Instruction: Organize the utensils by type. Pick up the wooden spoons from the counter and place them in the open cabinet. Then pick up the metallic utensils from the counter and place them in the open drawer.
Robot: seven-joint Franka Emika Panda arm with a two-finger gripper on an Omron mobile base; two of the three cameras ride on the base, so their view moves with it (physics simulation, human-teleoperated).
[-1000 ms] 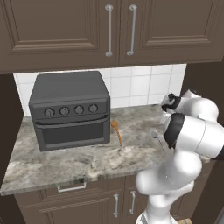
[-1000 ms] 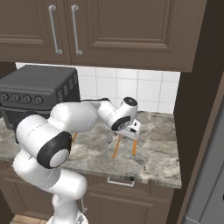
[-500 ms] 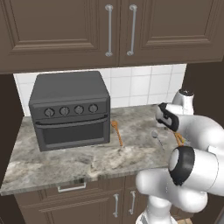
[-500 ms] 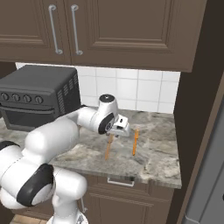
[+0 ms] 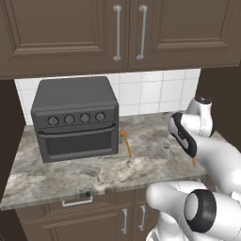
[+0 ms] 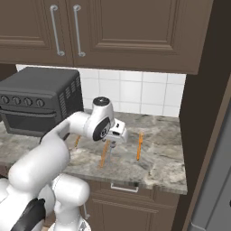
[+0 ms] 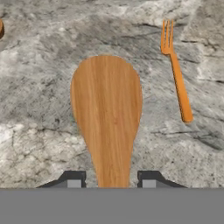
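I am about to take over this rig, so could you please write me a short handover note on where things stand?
Gripper: shut on a wooden spoon, lifted above the counter.
Second wooden spoon lies on the counter beside the toaster oven.
Orange fork and thin grey spoon also lie on the counter.
Done: first spoon picked up.
Left: both wooden spoons to the cabinet, metal utensils to the drawer.

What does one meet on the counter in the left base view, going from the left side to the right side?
Toaster oven → wooden spoon lying on the counter → thin grey metal spoon → the robot's pincer, holding the second wooden spoon.
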